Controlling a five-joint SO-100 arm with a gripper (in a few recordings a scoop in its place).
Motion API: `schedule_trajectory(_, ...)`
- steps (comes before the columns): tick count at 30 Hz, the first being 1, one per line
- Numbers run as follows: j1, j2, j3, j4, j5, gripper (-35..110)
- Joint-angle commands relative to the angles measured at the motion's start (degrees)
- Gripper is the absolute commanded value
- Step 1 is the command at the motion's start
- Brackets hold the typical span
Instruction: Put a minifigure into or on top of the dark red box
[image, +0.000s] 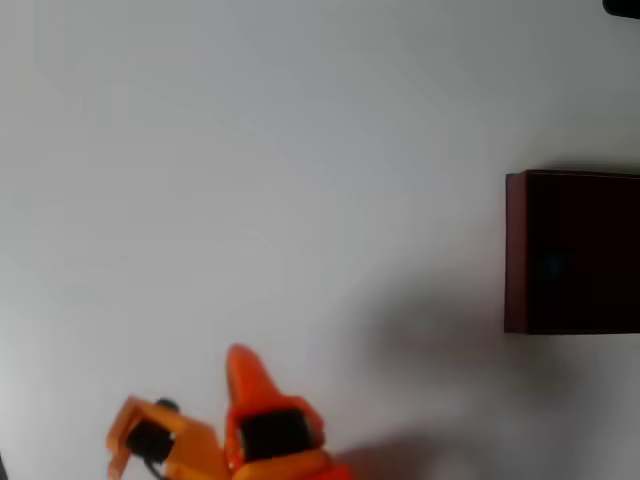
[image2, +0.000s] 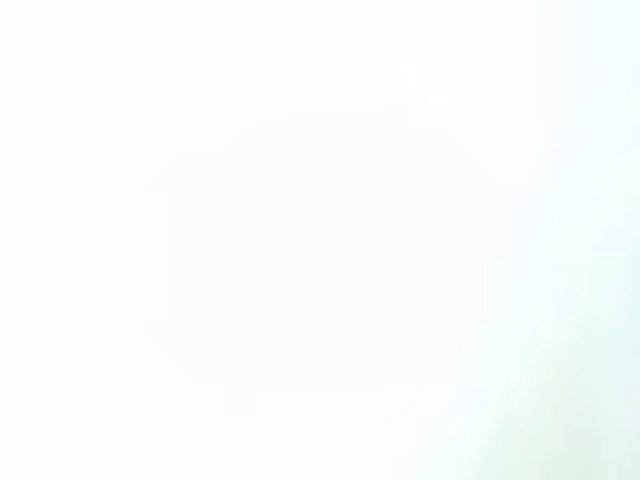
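On the overhead view I see my orange gripper (image: 245, 375) low at the near edge of the white table (image: 250, 180), a little left of the middle, with one pointed finger aimed up the picture toward the far edge. The other finger is hard for me to separate from the orange body around it, so I cannot tell whether the jaws are parted or closed, and nothing I can make out sits between them. The dark red box (image: 516, 250) lies at the right edge of the table, about halfway up, cut off by the edge of the picture, its open face up and its inside almost black. There is a faint bluish smudge down inside that dark interior, but it is far too blurred for me to call it the minifigure, and I find no figure on the bare tabletop either. My wrist view is washed out to near white and gives me nothing. The relation that matters: the box lies well apart from the gripper, off to the right and somewhat up the picture, while the finger points straight up, so I judge any approach needs a swing of the arm rightward.
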Motion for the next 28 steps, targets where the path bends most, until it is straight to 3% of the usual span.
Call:
schedule_trajectory(1,-9.3,14.7,12.6,-1.4,-4.9,0)
schedule_trajectory(10,-21.7,17.4,25.5,-2.2,-22.0,0)
schedule_trajectory(16,-19.9,17.5,33.4,-5.7,-19.2,0)
schedule_trajectory(28,-20.8,17.5,32.3,-1.8,-19.4,0)
